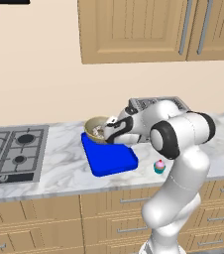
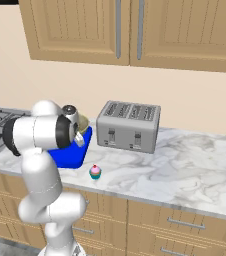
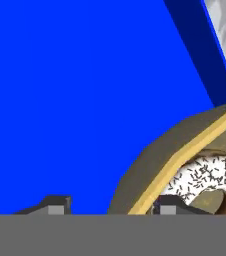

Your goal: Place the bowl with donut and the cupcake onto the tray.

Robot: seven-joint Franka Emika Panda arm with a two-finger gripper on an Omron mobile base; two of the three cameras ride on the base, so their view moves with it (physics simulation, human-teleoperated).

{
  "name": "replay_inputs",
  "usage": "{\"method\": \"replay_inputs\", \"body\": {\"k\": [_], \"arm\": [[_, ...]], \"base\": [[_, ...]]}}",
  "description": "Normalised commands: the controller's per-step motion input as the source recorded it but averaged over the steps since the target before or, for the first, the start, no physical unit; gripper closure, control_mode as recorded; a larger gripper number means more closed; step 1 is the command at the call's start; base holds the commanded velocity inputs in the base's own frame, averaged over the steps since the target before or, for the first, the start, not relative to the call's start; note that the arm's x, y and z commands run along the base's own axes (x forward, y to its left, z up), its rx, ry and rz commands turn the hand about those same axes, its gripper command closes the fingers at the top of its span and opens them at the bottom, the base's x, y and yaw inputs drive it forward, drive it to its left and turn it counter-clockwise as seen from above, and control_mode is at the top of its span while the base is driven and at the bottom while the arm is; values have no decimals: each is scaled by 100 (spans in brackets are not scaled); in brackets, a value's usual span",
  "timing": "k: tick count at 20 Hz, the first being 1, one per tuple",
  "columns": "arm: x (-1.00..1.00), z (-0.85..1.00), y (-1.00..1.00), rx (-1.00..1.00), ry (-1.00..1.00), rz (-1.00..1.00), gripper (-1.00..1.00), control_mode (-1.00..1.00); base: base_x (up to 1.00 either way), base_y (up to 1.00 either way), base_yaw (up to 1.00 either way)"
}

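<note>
White-and-grey marbled table carrying a flat bright blue rectangular tray. Small round olive-gold bowl at the tray's far end, above its blue floor, its rim between the two fingertips of the dark gripper, which is open. Speckled white-iced ring donut inside. Tiny teal-wrapped, pink-frosted cupcake on the table just beside the tray.
</note>
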Motion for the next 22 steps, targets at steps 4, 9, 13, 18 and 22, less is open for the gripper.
{"method": "replay_inputs", "body": {"k": [4,9,13,18,22], "arm": [[-4,50,0,-4,-1,5,-100,-100],[-7,50,0,-3,-4,1,-100,-100],[-47,26,0,3,-2,-18,-100,-100],[-65,23,0,14,-3,-39,-100,-100],[-41,15,-4,14,-1,-43,-100,-100]], "base": [[0,0,0],[0,0,0],[0,0,0],[0,0,0],[0,0,0]]}}
